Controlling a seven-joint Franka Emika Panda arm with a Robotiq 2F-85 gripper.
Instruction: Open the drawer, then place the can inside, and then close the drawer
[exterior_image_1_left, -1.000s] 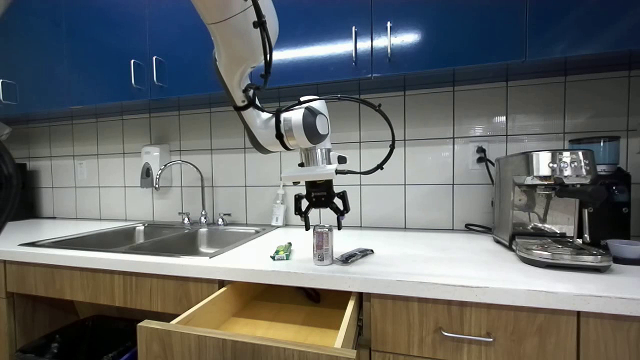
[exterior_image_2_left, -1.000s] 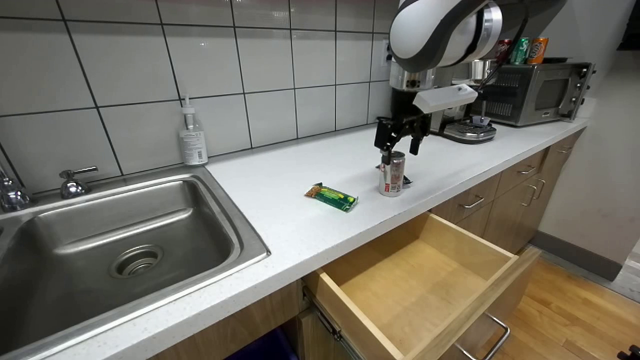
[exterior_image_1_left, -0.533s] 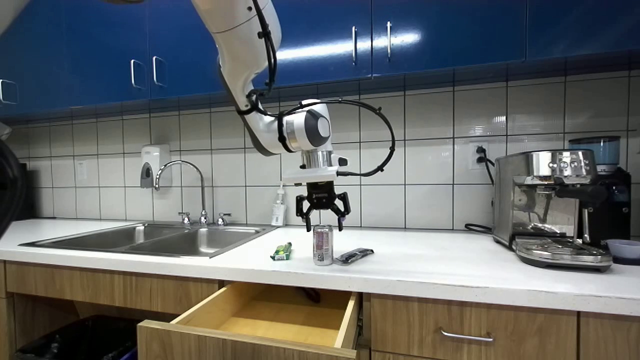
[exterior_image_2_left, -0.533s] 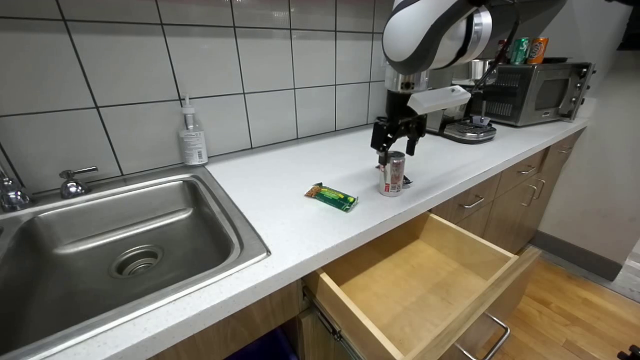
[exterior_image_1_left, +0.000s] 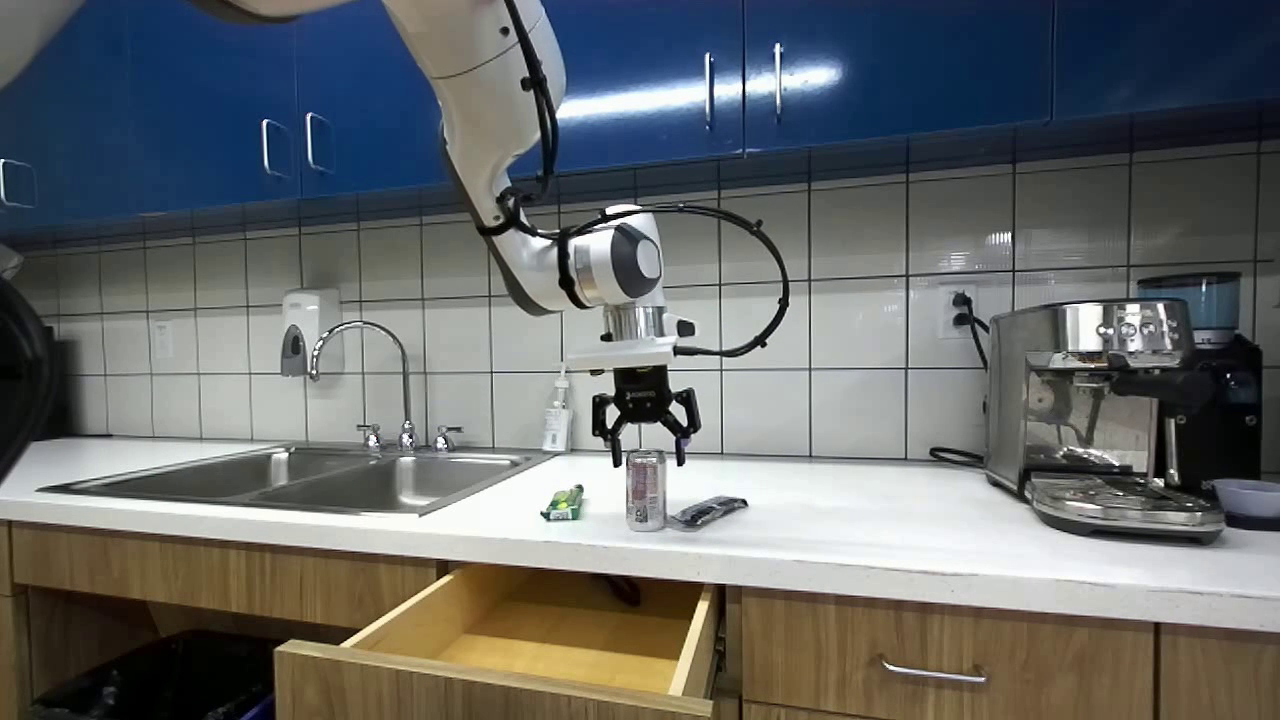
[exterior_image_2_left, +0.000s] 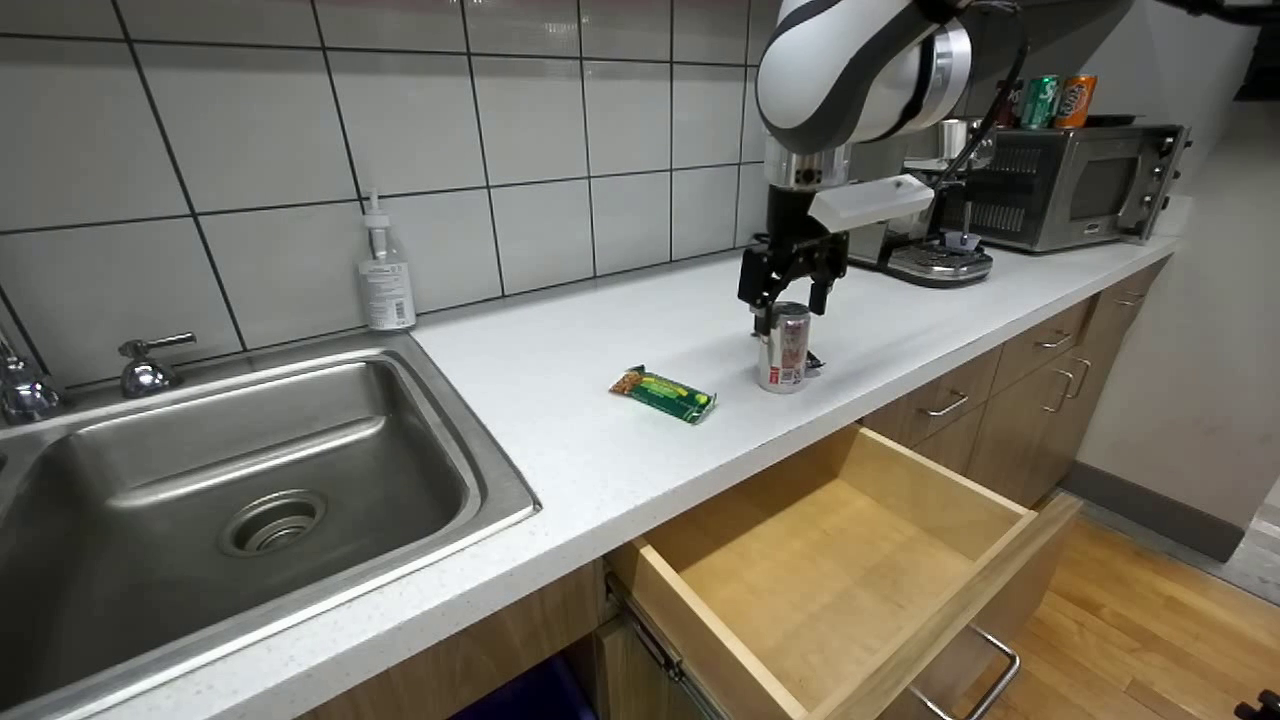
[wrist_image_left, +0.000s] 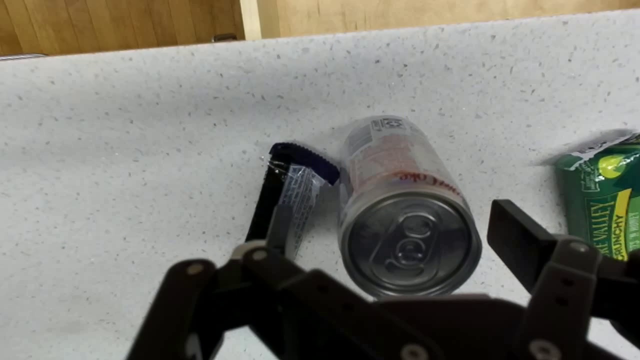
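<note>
"Wrist view: where is the can (wrist_image_left: 407, 207) standing from the jaws?"

"Upright on the bench (wrist_image_left: 150, 125), just below, its long axis pointing up between them, its lid (wrist_image_left: 410, 247) showing nearer the finger (wrist_image_left: 522, 242) on the green wrapper's (wrist_image_left: 602, 197) side."

"And the jaws?"

"Gaping wide, holding nothing. I'm judging they're needing a slight shift that way before lowering."

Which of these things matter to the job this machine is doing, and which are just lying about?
Part of the job:
silver cylindrical metal can
open light-wood rectangular drawer
black two-fingered tool

Just lying about:
green rectangular snack packet
slim black-and-silver packet
clear plastic pump bottle
orange metal soda can
green metal soda can
</note>
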